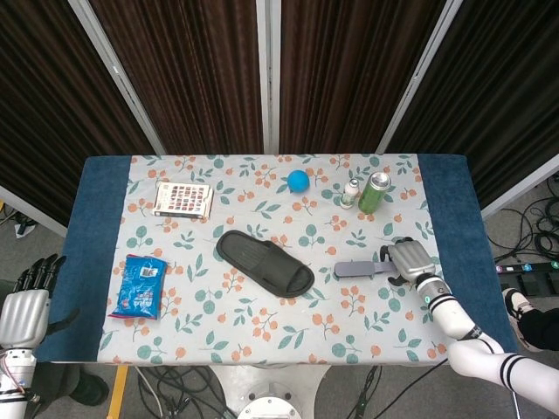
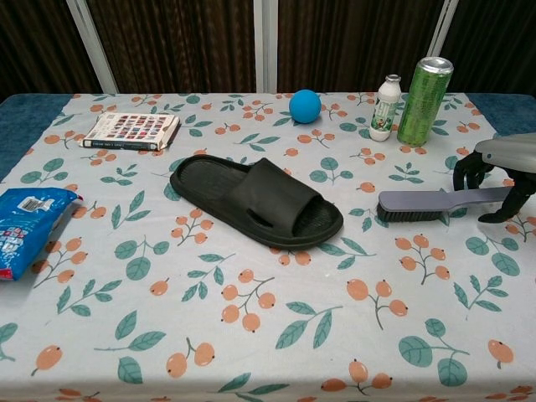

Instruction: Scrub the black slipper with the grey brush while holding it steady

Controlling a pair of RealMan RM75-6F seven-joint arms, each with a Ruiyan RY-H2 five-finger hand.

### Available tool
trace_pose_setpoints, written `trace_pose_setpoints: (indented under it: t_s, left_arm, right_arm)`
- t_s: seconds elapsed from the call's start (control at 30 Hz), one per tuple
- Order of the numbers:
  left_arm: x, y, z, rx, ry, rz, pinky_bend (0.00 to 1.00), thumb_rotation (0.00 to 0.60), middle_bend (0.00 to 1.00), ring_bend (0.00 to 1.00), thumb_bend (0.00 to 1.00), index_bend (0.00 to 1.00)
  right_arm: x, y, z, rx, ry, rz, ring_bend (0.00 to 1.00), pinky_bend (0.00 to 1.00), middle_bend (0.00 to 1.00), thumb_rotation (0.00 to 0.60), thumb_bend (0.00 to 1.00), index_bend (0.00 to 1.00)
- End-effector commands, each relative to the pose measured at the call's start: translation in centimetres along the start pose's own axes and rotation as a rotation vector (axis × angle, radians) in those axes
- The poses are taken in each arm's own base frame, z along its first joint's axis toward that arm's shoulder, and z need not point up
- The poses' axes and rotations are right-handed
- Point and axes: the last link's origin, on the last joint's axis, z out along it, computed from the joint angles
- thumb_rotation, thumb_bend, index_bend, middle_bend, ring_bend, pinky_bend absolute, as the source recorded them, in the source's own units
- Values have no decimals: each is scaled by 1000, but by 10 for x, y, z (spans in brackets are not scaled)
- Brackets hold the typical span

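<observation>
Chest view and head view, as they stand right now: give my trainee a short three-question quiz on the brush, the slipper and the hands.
1. True or false: the right hand is over the handle of the grey brush, fingers arched down on both sides of it.
2. Multiple choice: where is the left hand? A) pressing on the black slipper B) off the table's left edge, holding nothing C) on the blue packet
3. Fill in: the brush's bristle end points toward the ____.

Key: 1 true; 2 B; 3 slipper.
</observation>
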Motion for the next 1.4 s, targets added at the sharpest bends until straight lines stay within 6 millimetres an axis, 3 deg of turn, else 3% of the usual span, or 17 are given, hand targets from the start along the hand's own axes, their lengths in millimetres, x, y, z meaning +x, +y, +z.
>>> trace_pose_setpoints:
  t_s: [0.03,0.23,0.47,0.63,0.9,1.0,1.07,1.17,1.4]
  left_arm:
    - [-1,-1,-1,3,-3,-1,138,600,163,83,262,119]
    - [-2,-1,-1,6,-3,-3,138,600,163,83,262,119]
    - [-2,-1,-2,12,1,-4,138,600,163,83,262,119]
    - [-2,-3,-4,19,4,-6,138,600,163,83,262,119]
    - [-3,-4,-5,25,8,-21,138,600,163,83,258,119]
    - [-3,-6,-6,27,13,-20,138,600,163,83,253,119]
    - [-3,-6,-5,25,16,-19,138,600,163,83,253,119]
    - [-1,-5,-4,12,24,-15,138,600,163,83,258,119]
    - [8,-3,1,-38,35,-26,138,600,163,83,295,119]
  right_arm:
    - [-2,1,0,-4,-12,7,331,241,505,600,138,427]
    - [-4,1,1,0,-26,26,412,330,556,600,146,469]
    - [-2,-2,7,10,-33,32,537,512,633,600,141,532]
    - [0,-9,13,25,-30,25,624,635,707,600,66,608]
    - [1,-19,20,44,-43,-13,761,799,813,600,44,750]
    - [2,-23,21,48,-47,-17,822,864,852,600,134,857]
    - [3,-25,21,52,-46,-20,867,918,888,600,268,948]
    - [6,-25,20,55,-39,-30,937,987,934,600,440,1000]
    - [23,-17,6,65,13,-2,996,1000,986,600,484,1000]
